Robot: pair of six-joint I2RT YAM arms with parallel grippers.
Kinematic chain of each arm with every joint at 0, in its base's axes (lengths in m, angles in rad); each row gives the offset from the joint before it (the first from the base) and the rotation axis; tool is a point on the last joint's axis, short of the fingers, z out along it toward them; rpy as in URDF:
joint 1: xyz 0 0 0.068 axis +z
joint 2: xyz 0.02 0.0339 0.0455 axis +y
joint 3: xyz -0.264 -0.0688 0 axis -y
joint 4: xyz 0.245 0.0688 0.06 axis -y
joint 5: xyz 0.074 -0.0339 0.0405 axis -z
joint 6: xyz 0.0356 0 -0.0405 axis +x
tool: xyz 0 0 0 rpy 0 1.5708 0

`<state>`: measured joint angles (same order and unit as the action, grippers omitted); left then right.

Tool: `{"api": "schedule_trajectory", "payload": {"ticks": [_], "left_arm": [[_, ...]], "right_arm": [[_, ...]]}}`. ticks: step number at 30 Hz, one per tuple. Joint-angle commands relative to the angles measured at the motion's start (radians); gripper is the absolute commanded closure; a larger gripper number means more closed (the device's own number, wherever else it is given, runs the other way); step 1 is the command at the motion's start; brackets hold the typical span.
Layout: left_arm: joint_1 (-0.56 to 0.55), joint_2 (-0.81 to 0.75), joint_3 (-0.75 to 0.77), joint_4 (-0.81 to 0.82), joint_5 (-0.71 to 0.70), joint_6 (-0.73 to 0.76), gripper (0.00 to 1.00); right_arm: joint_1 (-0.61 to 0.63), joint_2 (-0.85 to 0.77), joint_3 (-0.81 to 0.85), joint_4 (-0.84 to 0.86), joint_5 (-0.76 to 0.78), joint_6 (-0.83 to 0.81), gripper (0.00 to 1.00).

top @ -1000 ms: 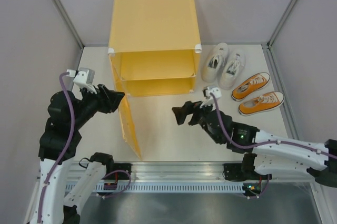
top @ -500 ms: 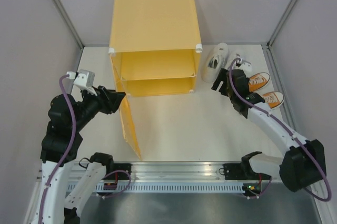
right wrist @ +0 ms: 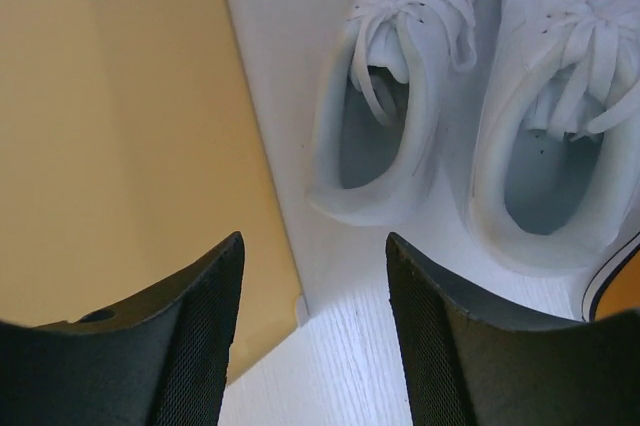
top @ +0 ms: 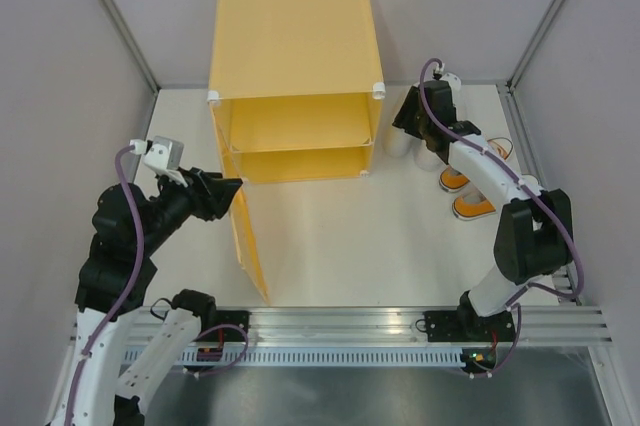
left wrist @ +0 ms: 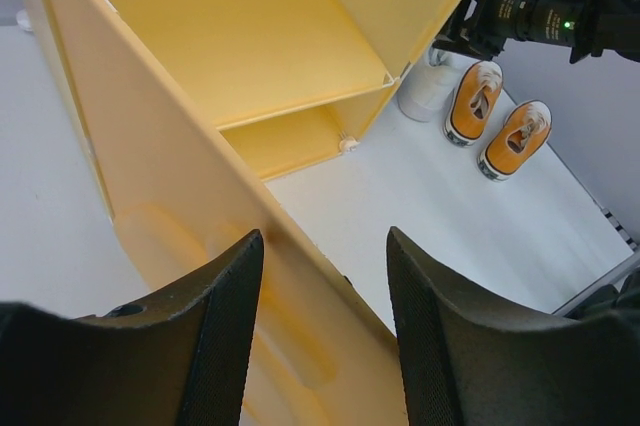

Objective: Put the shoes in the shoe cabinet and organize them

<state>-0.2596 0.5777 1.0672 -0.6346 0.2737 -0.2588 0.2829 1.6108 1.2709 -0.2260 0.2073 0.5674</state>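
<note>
The right gripper [right wrist: 312, 246], open and empty, has swung from mid-table to above the white shoes [right wrist: 385, 146] for a first pick; the left gripper [left wrist: 322, 246], open, straddles the door [left wrist: 150, 196].

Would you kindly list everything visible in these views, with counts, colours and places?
Shoe cabinet: one, yellow-orange, far middle of the table, with one inner shelf; all four shoes are outside it.
Cabinet door: one, yellow-orange, standing open toward the near edge.
White sneakers: two, white, side by side just right of the cabinet.
Orange sneakers: two, orange with white soles, side by side right of the white pair.
Table: one, white, under everything.
Left pincer: one, black, open, at the door's edge.
Right pincer: one, black, open, above the white sneakers.
</note>
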Motion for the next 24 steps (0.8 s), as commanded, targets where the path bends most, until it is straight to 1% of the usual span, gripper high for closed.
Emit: {"api": "schedule_trajectory", "payload": {"ticks": [1,6,8,14,18,24], "left_arm": [[-0.023,0.005,-0.021,-0.077,-0.05,0.062,0.43],[-0.053,0.007,-0.021,-0.082,-0.083,0.069,0.42],[-0.073,0.005,-0.019,-0.085,-0.099,0.073,0.41],[-0.119,0.005,-0.015,-0.089,-0.129,0.082,0.4],[-0.145,0.002,-0.01,-0.099,-0.175,0.089,0.4],[-0.155,-0.004,-0.015,-0.102,-0.186,0.09,0.4]], "right_arm": [[-0.022,0.067,0.067,-0.035,0.027,0.078,0.36],[-0.027,0.144,0.123,-0.059,0.05,0.094,0.34],[-0.028,0.164,0.151,-0.067,0.078,0.089,0.34],[-0.054,0.241,0.217,-0.084,0.07,0.084,0.36],[-0.07,0.287,0.232,-0.093,0.073,0.094,0.36],[-0.083,0.337,0.245,-0.088,0.047,0.098,0.37]]}}
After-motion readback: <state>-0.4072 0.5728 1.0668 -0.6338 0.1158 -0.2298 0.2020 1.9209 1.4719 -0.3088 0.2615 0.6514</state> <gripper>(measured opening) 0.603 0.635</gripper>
